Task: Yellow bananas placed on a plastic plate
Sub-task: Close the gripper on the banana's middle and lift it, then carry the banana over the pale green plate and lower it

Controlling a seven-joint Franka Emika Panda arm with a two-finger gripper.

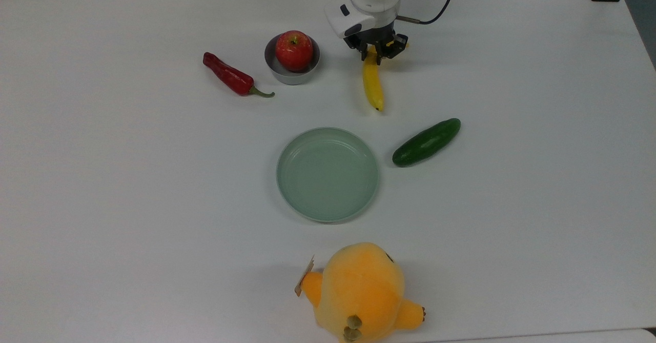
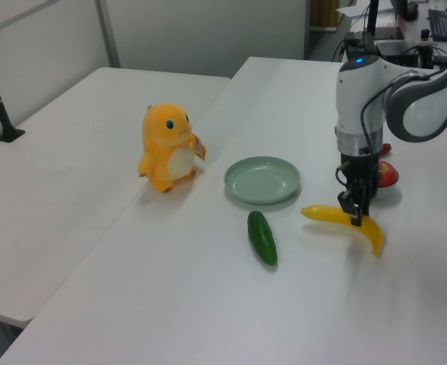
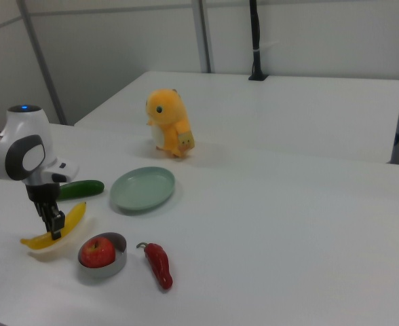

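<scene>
I've got my two-finger gripper [image 1: 377,55] clenched on the curved bright-yellow banana [image 1: 373,82], pinching it near its middle. It hangs just off the white table [image 1: 512,204], not far from the round pale mint-green plastic plate [image 1: 328,175], beside the small grey metal bowl [image 1: 292,60] holding a red apple [image 1: 294,50]. My worry: a free end could swing or slip loose in transit and clip the plate's rim.

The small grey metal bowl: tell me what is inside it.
The small grey metal bowl holds one red apple, stem up. The apple fills most of it, so the bowl's floor beneath is covered; only the rim and a strip of inner wall show.
</scene>
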